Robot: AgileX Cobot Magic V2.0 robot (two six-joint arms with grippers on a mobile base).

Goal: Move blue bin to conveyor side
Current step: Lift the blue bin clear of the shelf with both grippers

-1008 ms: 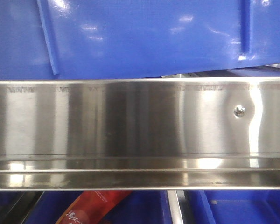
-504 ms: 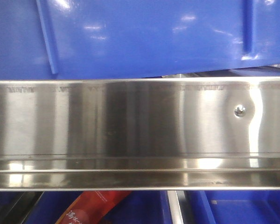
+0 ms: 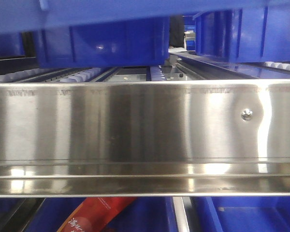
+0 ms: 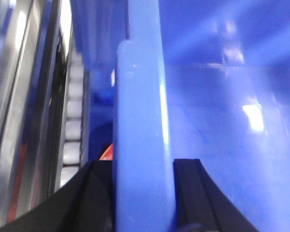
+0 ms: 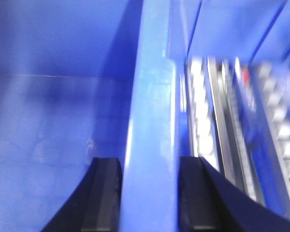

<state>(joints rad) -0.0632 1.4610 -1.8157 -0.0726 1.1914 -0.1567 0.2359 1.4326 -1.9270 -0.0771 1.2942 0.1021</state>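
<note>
Front view: the blue bin [image 3: 63,12] hangs across the top edge, clear above the stainless-steel rack rail [image 3: 135,125].

Left wrist view: the left gripper [image 4: 144,193] pinches the bin's rim, its 2 jaws pressed against both sides.

Right wrist view: the right gripper [image 5: 149,193] clamps the rim likewise, with white rollers [image 5: 203,135] just beside it.

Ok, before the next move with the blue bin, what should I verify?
1. Left gripper clamped on the blue bin rim: ok, a finger on each side.
2. Right gripper clamped on the rim: ok.
3. Bin above the steel rail: ok, the front view shows a gap under its bottom edge.
4. Clearance from the other bins behind the rail: cannot tell.
5. Bin level: cannot tell.
6. Conveyor and the path to it: cannot tell.
</note>
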